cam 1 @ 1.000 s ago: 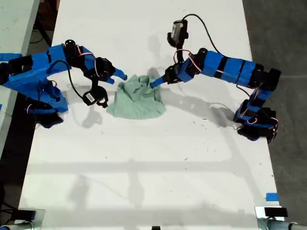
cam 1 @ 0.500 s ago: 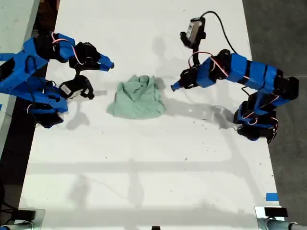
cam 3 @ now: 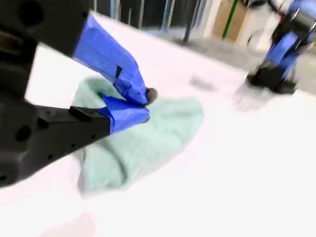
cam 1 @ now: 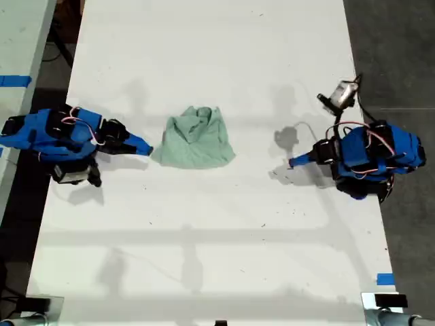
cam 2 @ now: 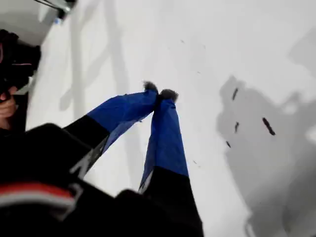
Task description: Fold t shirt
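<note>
Mid-table, nearer far edge, t shirt [cam 1: 195,138] lies in same bunched heap as a second ago, untouched. My second gripper [cam 1: 144,147] has let go and pulled back to exterior view's left, tips closed together, empty, just beside cloth. My first gripper [cam 1: 293,162] has retreated toward exterior view's right edge of table [cam 1: 204,258], jaws closed, nothing held, well apart from shirt.

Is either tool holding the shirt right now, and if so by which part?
Nothing is held. My first gripper is shut on nothing over the bare table. My second gripper is shut and empty beside the t shirt, which lies free.
</note>
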Controlling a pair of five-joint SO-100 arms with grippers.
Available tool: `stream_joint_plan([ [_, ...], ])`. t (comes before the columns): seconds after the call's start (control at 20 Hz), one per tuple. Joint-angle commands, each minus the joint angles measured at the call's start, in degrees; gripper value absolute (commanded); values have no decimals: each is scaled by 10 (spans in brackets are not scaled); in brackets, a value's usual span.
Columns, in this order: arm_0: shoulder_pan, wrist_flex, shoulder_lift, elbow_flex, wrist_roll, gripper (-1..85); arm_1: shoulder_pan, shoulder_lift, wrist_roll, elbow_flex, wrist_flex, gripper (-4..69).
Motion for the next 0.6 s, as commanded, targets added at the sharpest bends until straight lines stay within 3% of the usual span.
stream_joint_plan([
  [0.0, 14, -41, 28, 96, -32, 8, -31, 27, 7, 96, -18, 77],
  [0.1, 7, 57, 35, 96, -83, 11, -47, 27, 28, 165, -25, 120],
  [0.15, 4, 81, 33, 96, -90, 28, -49, 24, -5, 184, -35, 114],
  [0.25, 16, 82, 31, 97, -78, 146, -33, 25, -183, 185, -36, 95],
  [0.3, 31, 81, 32, 97, -87, 159, -31, 25, -213, 185, -37, 93],
  [0.55, 65, 82, 32, 97, 29, 165, -47, 25, -230, 185, -37, 89],
])
